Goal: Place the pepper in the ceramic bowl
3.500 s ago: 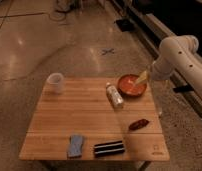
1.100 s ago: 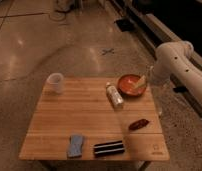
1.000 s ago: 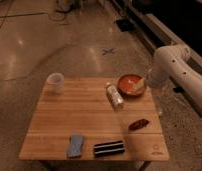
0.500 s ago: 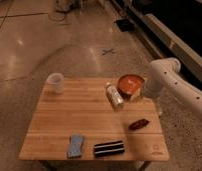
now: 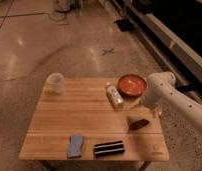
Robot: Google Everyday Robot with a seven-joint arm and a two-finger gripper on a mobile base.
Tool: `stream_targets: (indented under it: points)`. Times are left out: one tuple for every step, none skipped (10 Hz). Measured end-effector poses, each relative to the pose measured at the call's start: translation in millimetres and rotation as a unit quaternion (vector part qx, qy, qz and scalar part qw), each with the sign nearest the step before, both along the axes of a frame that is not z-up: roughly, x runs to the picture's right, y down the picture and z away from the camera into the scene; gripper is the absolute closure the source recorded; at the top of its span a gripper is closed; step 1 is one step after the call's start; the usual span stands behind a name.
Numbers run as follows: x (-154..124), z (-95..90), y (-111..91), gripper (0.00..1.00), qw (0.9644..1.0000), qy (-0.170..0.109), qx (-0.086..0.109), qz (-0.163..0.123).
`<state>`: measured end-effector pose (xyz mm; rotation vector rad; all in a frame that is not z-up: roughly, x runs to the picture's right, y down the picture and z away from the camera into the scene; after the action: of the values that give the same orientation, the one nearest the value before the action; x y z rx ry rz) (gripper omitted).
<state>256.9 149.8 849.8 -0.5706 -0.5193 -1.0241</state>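
Observation:
The pepper [image 5: 139,123] is small and dark red-brown and lies on the wooden table [image 5: 59,117] near its right edge. The orange-red ceramic bowl [image 5: 131,85] stands at the table's far right corner and looks empty. My white arm comes in from the right and bends down between the bowl and the pepper. The gripper [image 5: 153,111] hangs at the table's right edge, just above and to the right of the pepper, and is not holding it.
A small white bottle [image 5: 114,95] lies left of the bowl. A translucent white cup [image 5: 55,82] stands at the far left corner. A blue sponge [image 5: 75,145] and a black-and-white striped block [image 5: 109,148] lie near the front edge. A dark wall runs along the right.
The arm has swung from beside the bowl's right rim down and toward the front, bringing the gripper close to the pepper. The objects on the table have not moved.

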Motion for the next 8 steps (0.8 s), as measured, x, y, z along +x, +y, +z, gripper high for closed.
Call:
stream_targets:
  points:
    - [4.2,1.9,13.2,0.2,0.9999,0.003,-0.007,0.011]
    - [8.5,1.3,23.5,0.2,0.9998,0.005,-0.012,0.019]
    - [12.9,-0.2,32.9,0.2,0.9995,0.005,-0.015,0.027]
    - [17.6,-3.7,39.1,0.2,0.9993,0.006,-0.014,0.034]
    - [18.5,-7.3,41.2,0.2,0.9992,0.004,-0.012,0.037]
    - [16.5,-10.2,42.1,0.2,0.9993,0.001,-0.009,0.037]
    - [12.1,-12.8,43.2,0.2,0.9994,-0.003,-0.007,0.033]
    - [7.7,-14.1,43.7,0.2,0.9996,-0.006,-0.005,0.027]
